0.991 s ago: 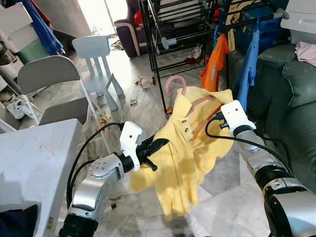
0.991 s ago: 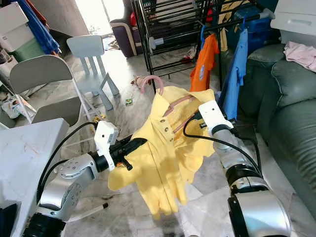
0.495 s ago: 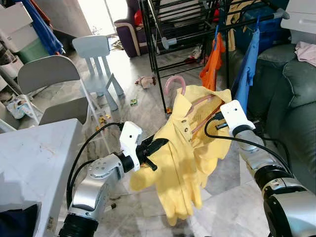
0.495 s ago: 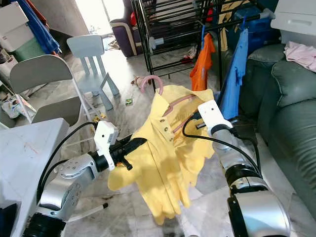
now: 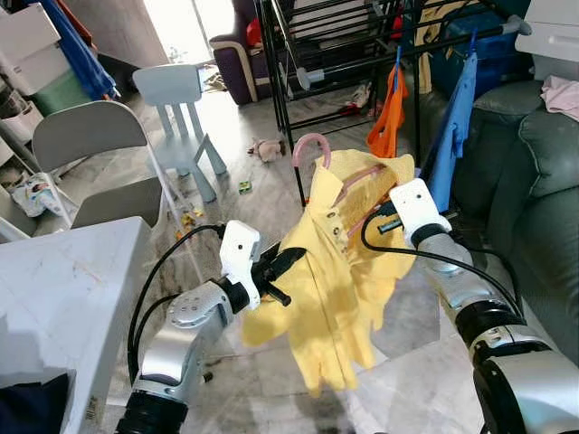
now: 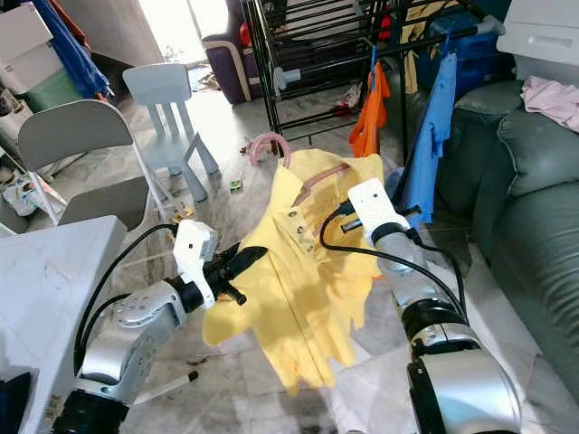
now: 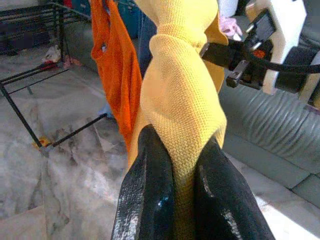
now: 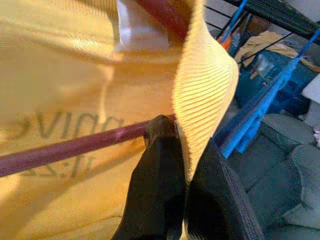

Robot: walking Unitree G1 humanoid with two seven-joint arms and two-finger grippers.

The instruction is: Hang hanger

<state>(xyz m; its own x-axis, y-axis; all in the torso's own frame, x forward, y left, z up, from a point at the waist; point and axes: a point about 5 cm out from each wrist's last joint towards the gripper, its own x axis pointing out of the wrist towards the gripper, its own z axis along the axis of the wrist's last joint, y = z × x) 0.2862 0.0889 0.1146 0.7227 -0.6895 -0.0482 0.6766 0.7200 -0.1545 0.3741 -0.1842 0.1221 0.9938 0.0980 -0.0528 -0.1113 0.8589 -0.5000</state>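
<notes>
Marble-tiled floor (image 5: pixel 262 194), glossy grey w/ veins, litter of small toys on it; white marble-look table (image 5: pixel 63 289) at robot's left, grey moulded chair (image 5: pixel 90 154) and pale-blue kid's chair (image 5: pixel 176 99) beyond, dark-green leather sofa (image 5: pixel 534 172) at right. Black metal drying rack (image 5: pixel 317 54) straight ahead, orange top (image 5: pixel 391 108) and blue garment (image 5: pixel 457 117) hanging off its rail. Shirt (image 5: pixel 339 289) is yellow knit piqué w/ ribbed collar, draped on a pink-maroon hanger (image 5: pixel 312 149) w/ rounded hook; both held up in the air between the arms, in front of rack, not on a rail. Left claw (image 7: pixel 172 170): long glossy black fingers pinched tight on a bunched fold of the shirt, low at robot's left side of the garment. Right claw (image 8: pixel 175 150): fingers closed on the ribbed collar edge right by the hanger's straight maroon bar; can't tell if the bar itself is gripped. White camera box (image 5: pixel 418 210) on right wrist, black cable looping from it. Vs. 1 s back: right arm has moved up and inward toward rack, hanger hook now higher and nearer the rack upright, shirt pulled more upright w/ hem lifted a bit; left arm shifted slightly fwd, grip unchanged.
</notes>
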